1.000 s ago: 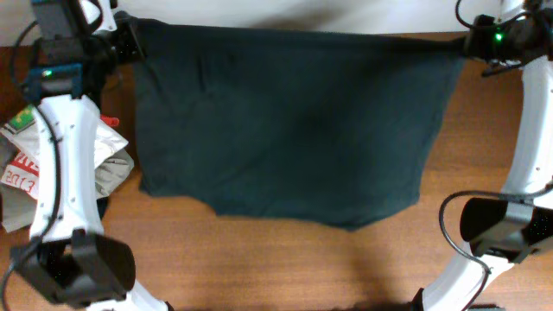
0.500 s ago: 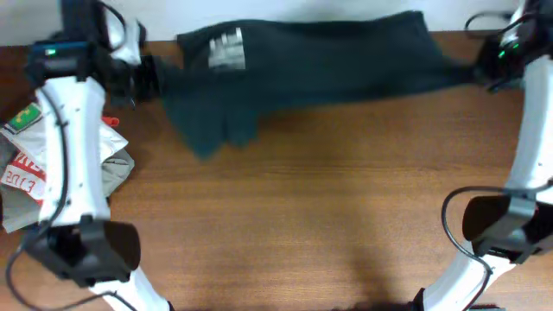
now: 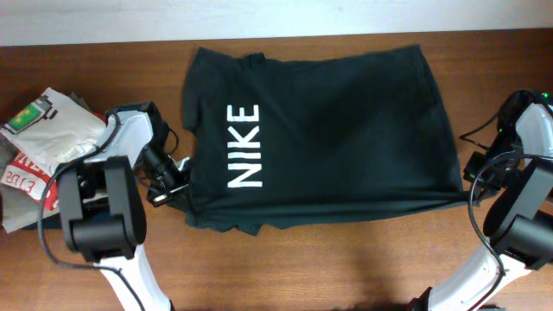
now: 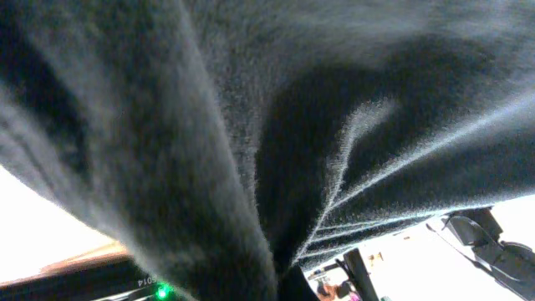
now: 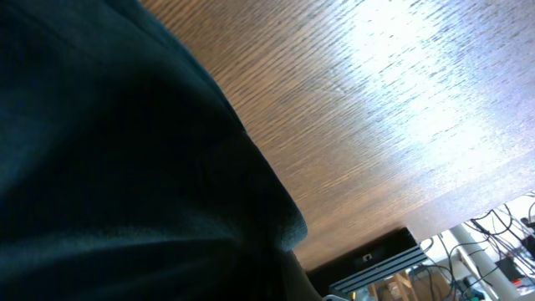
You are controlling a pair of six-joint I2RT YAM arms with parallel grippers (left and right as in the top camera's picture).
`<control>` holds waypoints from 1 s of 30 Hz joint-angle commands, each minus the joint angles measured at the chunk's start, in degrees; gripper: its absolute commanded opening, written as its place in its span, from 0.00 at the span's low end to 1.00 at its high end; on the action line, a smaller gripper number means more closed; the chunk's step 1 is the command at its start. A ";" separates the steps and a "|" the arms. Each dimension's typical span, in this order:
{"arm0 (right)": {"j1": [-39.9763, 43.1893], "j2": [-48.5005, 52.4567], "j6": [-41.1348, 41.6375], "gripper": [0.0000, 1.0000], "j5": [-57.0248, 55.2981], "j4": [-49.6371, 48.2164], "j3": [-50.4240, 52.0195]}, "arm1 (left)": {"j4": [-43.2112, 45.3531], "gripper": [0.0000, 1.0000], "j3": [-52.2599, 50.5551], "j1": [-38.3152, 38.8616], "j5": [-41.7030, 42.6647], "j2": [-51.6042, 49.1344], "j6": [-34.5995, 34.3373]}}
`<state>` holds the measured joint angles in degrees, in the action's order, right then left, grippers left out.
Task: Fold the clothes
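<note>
- Overhead: the black T-shirt [image 3: 346, 130] lies partly on the wooden table [image 3: 328, 268], toward the far edge, its near edge held up by both grippers, with its neck end to the left and its hem to the right. The white letters [image 3: 244, 147] "NIKE" run sideways across the chest.
- Overhead, left: the left gripper [image 3: 170, 180] sits at the shirt's near-left edge, touching the cloth. Its fingers are closed on the fabric.
- Overhead, right: the right gripper [image 3: 477, 168] holds the near-right corner, where the hem draws to a point. Its fingers are likewise closed on the fabric.
- Overhead, margin: a white bag [image 3: 52, 125] with a green label and a red-and-white bag [image 3: 19, 173] lie piled at the left edge of the table, apart from the shirt.
- Left wrist: the T-shirt [image 4: 209, 125] fills nearly the whole view, its folds converging toward the bottom centre. A dark fingertip shows there.
- Right wrist: the T-shirt [image 5: 100, 167] covers the left half, and bare table [image 5: 401, 109] shows to the right. A dark fingertip shows at the bottom centre here too.
</note>
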<state>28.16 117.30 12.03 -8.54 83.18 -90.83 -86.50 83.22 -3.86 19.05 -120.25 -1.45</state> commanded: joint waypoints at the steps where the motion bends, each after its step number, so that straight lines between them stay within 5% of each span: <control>1: -2.38 -1.31 0.85 0.04 -2.21 -1.79 -0.09 | 4.85 0.00 -0.04 -0.52 -1.62 10.84 1.05; 4: -3.45 -1.31 0.42 0.04 1.27 -9.11 -1.14 | 14.40 0.00 -0.04 -0.61 0.50 12.57 0.76; 7: -3.50 -1.31 -1.53 0.04 11.32 -20.94 -1.99 | 32.39 0.00 -0.04 -1.33 11.34 12.41 -5.51; 11: -6.40 -1.29 -3.65 0.04 16.90 -32.96 -1.99 | 48.24 0.04 -0.04 0.37 9.64 11.26 -9.64; 13: -7.37 -1.05 -3.61 0.24 16.72 -36.61 -1.97 | 53.05 0.05 -0.04 1.38 4.46 10.16 -9.68; 14: -7.63 -0.59 -3.61 0.41 16.72 -37.94 -1.97 | 54.80 0.24 -0.04 1.36 2.97 9.44 -9.68; 15: -7.63 -0.26 -3.63 0.73 16.59 -37.88 -1.97 | 55.19 0.70 -0.04 1.36 3.04 8.59 -9.68; 16: -7.48 0.11 -3.65 0.78 15.13 -36.15 -1.97 | 53.68 0.87 -0.04 1.36 3.02 7.80 -9.66; 19: -7.48 0.76 -3.67 0.79 9.27 -29.46 -1.42 | 45.11 0.93 -0.04 1.53 2.99 6.67 -9.64; 23: -7.56 0.90 -3.67 0.70 9.79 -33.81 6.95 | 40.26 0.92 -0.76 5.68 2.97 6.62 -4.66; 25: -7.56 0.94 -3.65 0.56 9.79 -37.53 11.69 | 40.48 0.92 -2.27 9.40 -0.68 6.56 -3.06; 29: -7.52 0.94 -3.67 0.04 9.73 -39.63 16.04 | 41.00 0.91 -4.83 17.25 -11.02 6.56 -2.73; 30: -7.52 0.94 -3.65 0.04 9.44 -39.34 16.02 | 41.22 0.91 -5.01 18.60 -12.22 6.56 -2.71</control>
<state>20.67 116.51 8.56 2.11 42.76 -77.49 -45.65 79.29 11.57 13.56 -113.16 -5.54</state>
